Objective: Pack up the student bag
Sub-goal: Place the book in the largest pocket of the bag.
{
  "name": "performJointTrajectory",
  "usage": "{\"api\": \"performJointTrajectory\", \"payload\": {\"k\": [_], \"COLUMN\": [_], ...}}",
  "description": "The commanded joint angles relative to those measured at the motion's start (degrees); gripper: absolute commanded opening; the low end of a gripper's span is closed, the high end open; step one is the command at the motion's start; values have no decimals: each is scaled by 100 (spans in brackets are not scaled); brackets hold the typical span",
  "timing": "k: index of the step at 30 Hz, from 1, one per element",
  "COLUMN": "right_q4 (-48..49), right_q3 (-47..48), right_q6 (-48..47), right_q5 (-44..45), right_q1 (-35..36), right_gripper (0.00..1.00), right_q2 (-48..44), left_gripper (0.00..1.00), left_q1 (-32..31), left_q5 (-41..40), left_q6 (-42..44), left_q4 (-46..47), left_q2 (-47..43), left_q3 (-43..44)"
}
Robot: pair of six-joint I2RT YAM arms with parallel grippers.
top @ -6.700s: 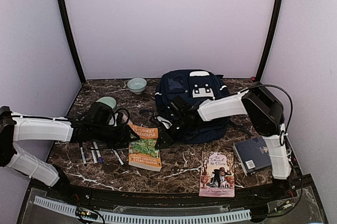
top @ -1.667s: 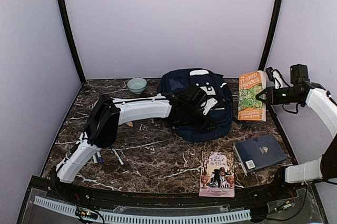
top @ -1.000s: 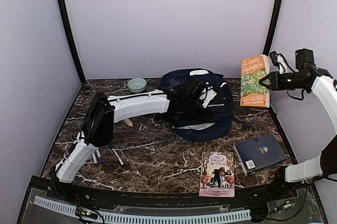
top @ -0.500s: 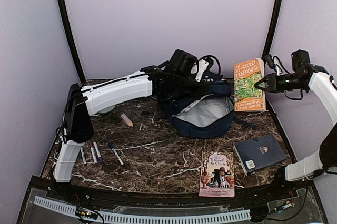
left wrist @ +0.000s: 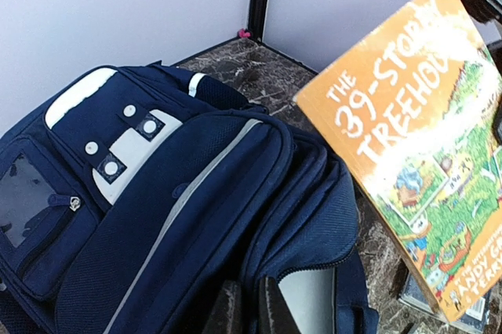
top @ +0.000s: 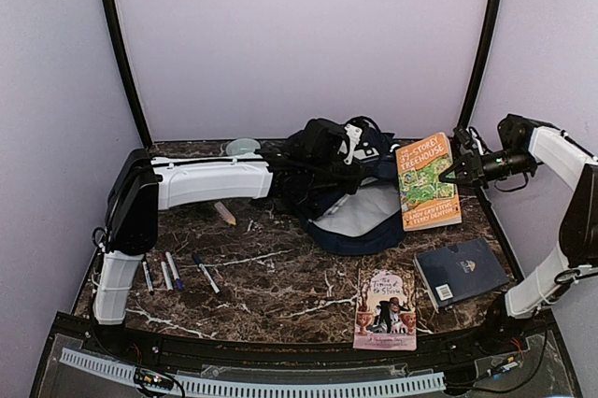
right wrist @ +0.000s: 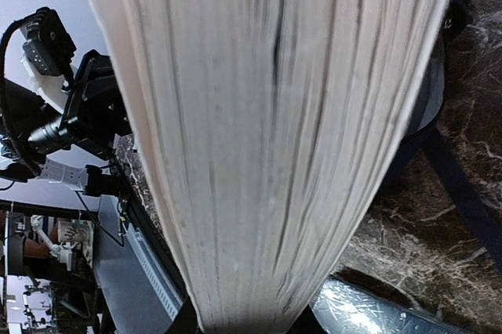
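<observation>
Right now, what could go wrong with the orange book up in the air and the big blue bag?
1. The right tool pinches the orange book by one edge only, tilted in the air, so it might slip or swing.
2. The left tool holds the student bag open by a fold of fabric. If that slips, the mouth could flop shut.
3. The book's corner might catch the bag's rim.
</observation>
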Motion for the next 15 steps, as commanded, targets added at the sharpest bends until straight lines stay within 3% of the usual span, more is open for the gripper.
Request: {"api": "performJointTrajectory", "payload": {"k": [1, 5, 9, 15], "right_q4": [-31, 223, -193, -79], "right_q3": [-373, -552, -392, -441], "right_q6": [190, 593, 421, 523], "right_q5": [-734, -436, -640, -608], "right_q1": [24, 175, 609, 1264], "right_gripper": [0, 0, 0, 0], "right_q2": [-327, -504, -113, 166], "left_gripper": [0, 0, 0, 0], "left_q1": [66, 66, 66, 65], "left_q5": [-697, -821, -893, -924], "left_q6": [-184, -214, -140, -112], "left_q4": [1107, 1412, 1762, 1951], "left_q2": [-686, -662, -664, -691], "left_q3": [-94, -131, -120, -11]}}
